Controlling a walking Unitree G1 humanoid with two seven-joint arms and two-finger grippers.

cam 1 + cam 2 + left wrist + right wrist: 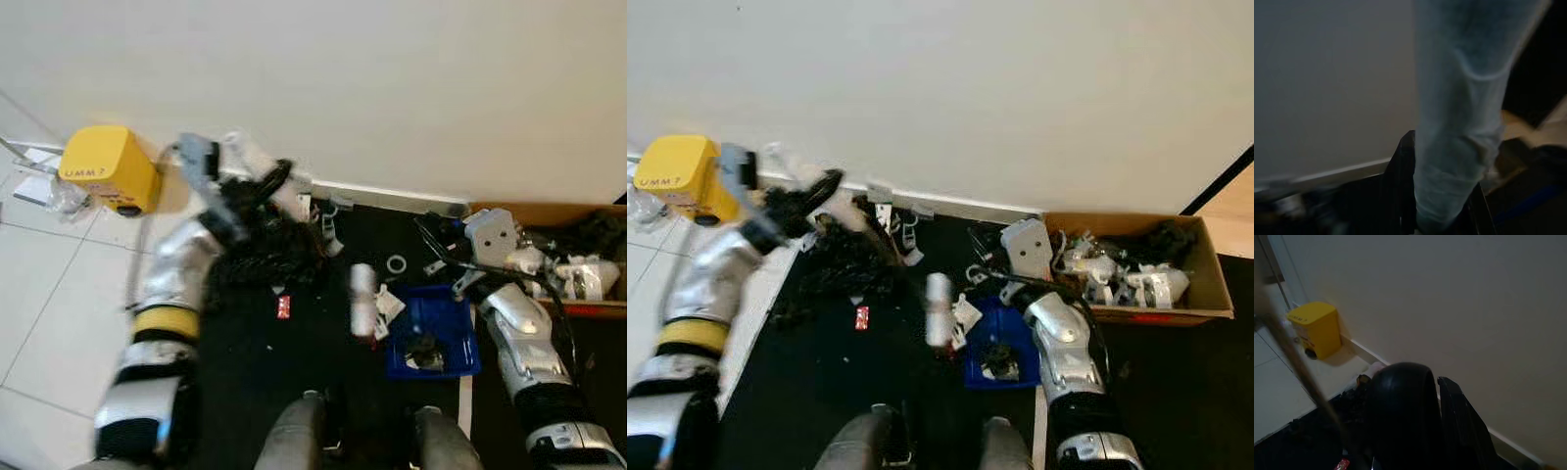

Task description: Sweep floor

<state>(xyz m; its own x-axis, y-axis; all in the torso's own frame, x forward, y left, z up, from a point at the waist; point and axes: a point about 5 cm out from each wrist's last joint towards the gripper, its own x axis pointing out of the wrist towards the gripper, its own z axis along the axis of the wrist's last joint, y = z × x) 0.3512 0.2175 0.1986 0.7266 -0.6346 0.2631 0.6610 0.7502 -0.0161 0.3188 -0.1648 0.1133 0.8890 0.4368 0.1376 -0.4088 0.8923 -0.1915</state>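
Black mat [255, 372] littered | cardboard box [1215, 279] clearest in right eye | both grippers' fingers: cannot tell

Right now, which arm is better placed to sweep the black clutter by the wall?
Probably the left: its claw is raised right over the black clutter, while the right claw sits beside the blue tray.

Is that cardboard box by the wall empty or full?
Full: the open cardboard box holds a jumble of white and black parts up to its rim.

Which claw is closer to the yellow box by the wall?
Left. The left claw reaches toward the wall just beside the yellow box; the right claw sits far across, by the cardboard box.
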